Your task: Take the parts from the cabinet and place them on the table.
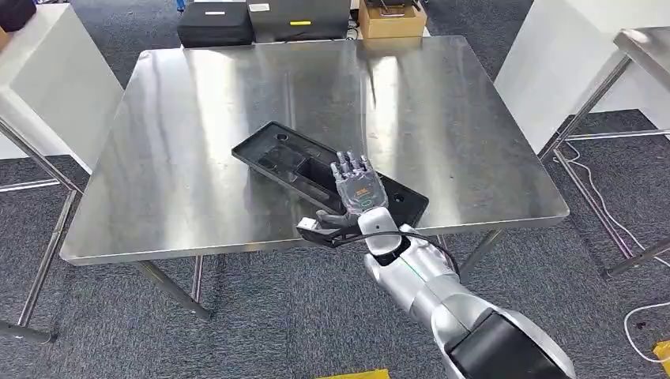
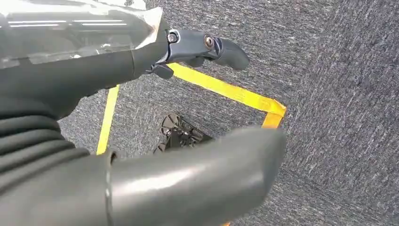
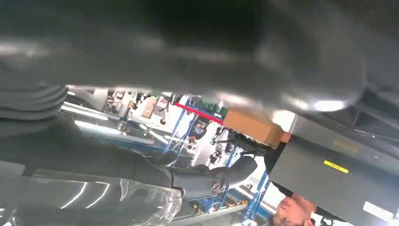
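- A white cabinet [image 1: 47, 71] is standing at the far left, just beside the left edge of the steel tabletop [image 1: 197, 181], with grey carpet [image 1: 261, 316] running underneath.
- The left hand [image 2: 141, 155] is hanging over the carpet in the left wrist view, thumb and a dark finger apart and nothing between them; yellow tape [image 2: 226, 92] is lying on the floor below it.
- Behind the tabletop's far edge, a black case [image 1: 215, 25] is sitting left of a dark box [image 1: 299, 20] carrying a small yellow label and a white one; neither is readable.
- The part, a long black tray [image 1: 292, 162] with moulded recesses, is lying at an angle on the tabletop, its near end reaching the front edge.
- The right hand [image 1: 355, 193] is held in the air above the tray's near end, palm down, fingers stretched forward and side by side over the tray's top, thumb reaching out toward the left above the tray's edge.
- Small markings on the back of the right hand are showing orange and green, too small to read.
- The silver right arm [image 1: 442, 296] is coming in from the lower right, bent at the wrist.
- A brown cardboard box [image 1: 392, 20] is sitting behind the tabletop, right of the dark box.
- A second steel table [image 1: 644, 47] is standing at the far right, with white cables [image 1: 600, 197] trailing on the carpet.
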Controlling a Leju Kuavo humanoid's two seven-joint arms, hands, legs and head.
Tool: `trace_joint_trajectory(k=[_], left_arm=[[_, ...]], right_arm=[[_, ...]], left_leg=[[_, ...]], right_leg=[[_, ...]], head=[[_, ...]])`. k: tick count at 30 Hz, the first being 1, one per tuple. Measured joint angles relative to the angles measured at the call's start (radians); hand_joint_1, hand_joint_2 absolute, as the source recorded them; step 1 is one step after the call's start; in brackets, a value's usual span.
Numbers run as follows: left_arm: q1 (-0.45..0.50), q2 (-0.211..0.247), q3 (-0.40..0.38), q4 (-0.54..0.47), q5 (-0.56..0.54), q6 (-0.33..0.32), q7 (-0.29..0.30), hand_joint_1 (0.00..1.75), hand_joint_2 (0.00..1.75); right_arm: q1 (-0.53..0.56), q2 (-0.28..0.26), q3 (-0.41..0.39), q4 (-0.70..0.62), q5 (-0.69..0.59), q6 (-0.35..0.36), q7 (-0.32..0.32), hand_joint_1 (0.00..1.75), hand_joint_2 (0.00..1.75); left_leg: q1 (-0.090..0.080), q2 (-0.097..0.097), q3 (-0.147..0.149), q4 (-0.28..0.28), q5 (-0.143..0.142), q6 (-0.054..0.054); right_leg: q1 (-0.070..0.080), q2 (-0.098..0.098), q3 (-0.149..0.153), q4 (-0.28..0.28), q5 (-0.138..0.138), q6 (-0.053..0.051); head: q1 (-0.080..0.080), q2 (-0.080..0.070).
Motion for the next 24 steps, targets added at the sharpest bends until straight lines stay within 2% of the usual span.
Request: trace_joint_trajectory(k=[8, 12, 14, 16, 17, 19, 20, 21, 23, 24], left_arm=[[0.001, 0.001, 0.000, 0.000, -0.014, -0.008, 0.000, 0.00, 0.00], [0.002, 0.003, 0.000, 0.000, -0.034, -0.014, 0.001, 0.00, 0.00], [0.002, 0.004, 0.000, 0.000, -0.044, -0.020, 0.001, 0.00, 0.00], [0.002, 0.004, 0.000, 0.000, -0.064, -0.024, -0.002, 0.00, 0.00], [0.002, 0.004, 0.000, 0.000, -0.075, -0.028, -0.008, 0.00, 0.00], [0.002, 0.004, 0.000, 0.000, -0.090, -0.033, -0.021, 0.00, 0.00], [0.003, 0.003, 0.000, 0.000, -0.095, -0.035, -0.033, 0.00, 0.00], [0.003, 0.002, 0.002, 0.000, -0.096, -0.034, -0.045, 0.00, 0.00], [0.003, -0.005, 0.011, 0.000, -0.110, 0.002, -0.067, 0.00, 0.00], [0.003, -0.008, 0.014, 0.000, -0.117, 0.027, -0.068, 0.00, 0.00]], right_arm=[[0.000, -0.002, -0.006, 0.002, -0.013, 0.011, -0.001, 0.00, 0.00], [0.003, -0.009, -0.056, 0.002, -0.053, 0.031, -0.053, 0.00, 0.00], [0.009, -0.011, -0.086, 0.000, -0.078, -0.007, -0.079, 0.00, 0.00], [0.026, -0.013, -0.137, -0.023, -0.104, -0.093, -0.121, 0.00, 0.00], [0.037, -0.013, -0.175, -0.045, -0.114, -0.170, -0.151, 0.00, 0.00], [0.072, -0.013, -0.236, -0.114, -0.128, -0.270, -0.208, 0.00, 0.00], [0.107, -0.011, -0.276, -0.186, -0.161, -0.306, -0.257, 0.00, 0.00], [0.156, -0.005, -0.315, -0.273, -0.219, -0.312, -0.325, 0.00, 0.00], [0.293, 0.015, -0.399, -0.553, -0.462, -0.286, -0.517, 0.00, 0.00], [0.360, 0.024, -0.420, -0.678, -0.560, -0.260, -0.583, 0.00, 0.00]], left_leg=[[0.000, 0.000, 0.000, 0.000, 0.000, 0.000], [0.000, 0.000, 0.000, 0.000, 0.000, 0.000], [0.000, 0.000, 0.000, 0.000, 0.000, 0.000], [0.000, 0.000, 0.000, 0.000, 0.000, 0.000], [0.000, 0.000, 0.000, 0.000, 0.000, 0.000], [0.000, -0.001, 0.000, 0.000, 0.000, 0.000], [0.000, -0.001, 0.000, 0.000, 0.000, 0.000], [0.000, -0.002, 0.000, 0.000, 0.000, -0.001], [0.000, -0.004, 0.000, 0.000, -0.002, -0.002], [0.000, -0.006, 0.001, 0.000, -0.002, -0.002]], right_leg=[[0.000, 0.000, 0.000, 0.000, 0.000, 0.000], [0.000, 0.000, 0.000, 0.000, 0.000, 0.000], [0.000, 0.000, 0.000, 0.000, 0.000, 0.000], [0.000, 0.000, 0.000, 0.000, 0.000, 0.000], [0.000, 0.000, 0.000, 0.000, 0.000, 0.000], [0.000, 0.000, 0.000, 0.000, 0.000, 0.000], [0.000, 0.000, 0.000, 0.000, 0.000, 0.000], [0.000, -0.002, 0.001, 0.000, 0.000, 0.000], [0.000, -0.004, 0.001, 0.000, -0.002, -0.003], [0.000, -0.005, 0.001, 0.000, -0.003, -0.003]], head=[[0.000, 0.000], [0.000, 0.000], [0.000, 0.000], [0.000, 0.000], [-0.001, 0.000], [0.000, 0.000], [0.000, 0.000], [0.000, 0.000], [0.000, 0.000], [-0.001, 0.000]])
